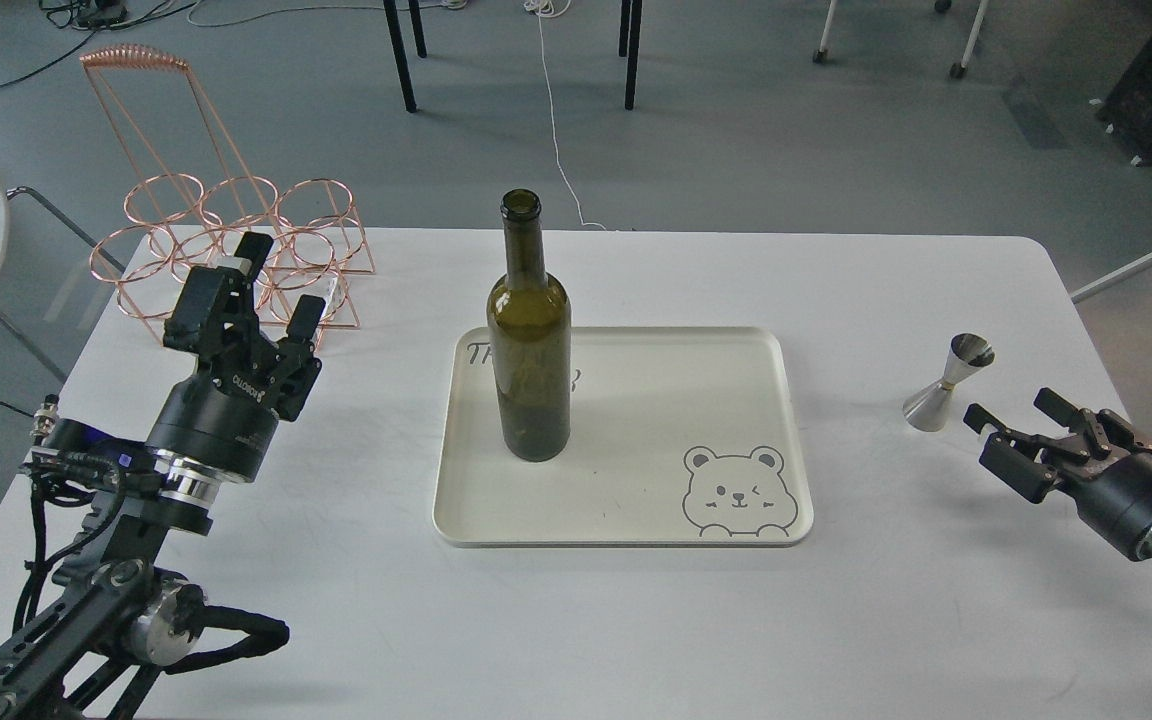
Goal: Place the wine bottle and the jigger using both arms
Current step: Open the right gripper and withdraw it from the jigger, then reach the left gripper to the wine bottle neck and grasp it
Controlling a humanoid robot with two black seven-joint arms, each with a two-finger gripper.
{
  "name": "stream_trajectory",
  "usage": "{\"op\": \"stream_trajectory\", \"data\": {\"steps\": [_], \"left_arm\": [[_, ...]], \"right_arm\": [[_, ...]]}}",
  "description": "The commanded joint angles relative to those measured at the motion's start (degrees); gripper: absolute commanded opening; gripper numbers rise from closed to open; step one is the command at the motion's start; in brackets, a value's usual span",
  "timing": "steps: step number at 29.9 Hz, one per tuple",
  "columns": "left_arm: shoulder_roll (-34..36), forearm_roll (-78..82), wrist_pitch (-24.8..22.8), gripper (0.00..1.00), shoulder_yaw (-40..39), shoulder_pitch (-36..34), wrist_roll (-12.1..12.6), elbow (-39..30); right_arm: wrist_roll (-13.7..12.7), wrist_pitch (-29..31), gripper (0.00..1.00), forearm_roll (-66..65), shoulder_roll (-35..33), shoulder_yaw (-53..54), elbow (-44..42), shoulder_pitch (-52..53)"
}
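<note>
Right tool point(1011, 420) spread wide, empty, near jigger point(948, 383) on tabletop point(936, 580); careless approach likely tips it. Left tool point(281, 285) released; wine bottle point(529, 330) upright on tray point(636, 530), topple risk.

Wine bottle point(529, 340): glossy dark olive glass. Jigger point(948, 383): shiny polished metal. Tray point(626, 525): smooth cream plastic, slight sheen. Table point(576, 620): matt white, smooth. Rack point(226, 235) at far-left corner: glossy copper-coloured wire. Both grippers: matt black, with silver metal wrist rings.
</note>
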Motion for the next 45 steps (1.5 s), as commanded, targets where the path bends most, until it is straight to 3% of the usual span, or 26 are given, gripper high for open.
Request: {"op": "stream_trajectory", "data": {"steps": [1,3,8,11,17,24,30,34,38,45], "left_arm": [[-0.2,0.0,-0.1,0.98,0.1,0.0,-0.1,-0.2],[-0.1,0.0,-0.1,0.98,0.1,0.0,0.0,-0.4],[0.1,0.0,-0.1,0.98,0.2,-0.2,-0.1,-0.8],[0.1,0.1,-0.1,0.98,0.1,-0.2,-0.1,-1.2],[2.4,0.5,-0.1,0.98,0.4,-0.4,-1.2,-3.5],[8.5,12.5,-0.1,0.98,0.7,-1.7,-1.2,-4.8],[16.4,28.5,-0.2,0.98,1.0,-2.4,-1.2,-8.4],[19.9,42.0,-1.3,0.98,2.5,-6.3,-1.2,-10.8],[23.9,57.0,-3.1,0.98,8.0,-15.1,-1.2,-11.4],[24.3,63.0,-5.6,0.98,17.7,-29.3,-1.2,-7.2]], "right_arm": [[0.0,0.0,0.97,1.7,-6.7,-0.3,8.3,-3.5],[0.0,0.0,0.97,6.5,-10.1,-0.8,14.8,-3.9],[0.0,0.0,0.97,33.3,-13.7,0.3,31.2,-1.7],[0.0,0.0,0.97,46.2,-12.7,0.2,32.9,4.5],[0.0,13.1,0.97,67.0,-4.5,0.5,33.0,9.7],[0.0,23.7,0.99,77.8,1.0,-0.8,30.9,10.0],[0.0,34.0,0.99,81.2,0.7,-1.4,26.9,9.3],[0.0,34.9,0.99,81.1,0.6,-1.1,26.7,8.7],[0.0,34.9,0.99,81.0,0.7,-0.8,26.1,8.7],[0.0,34.7,0.99,80.9,0.8,-0.5,25.6,8.6]]}}
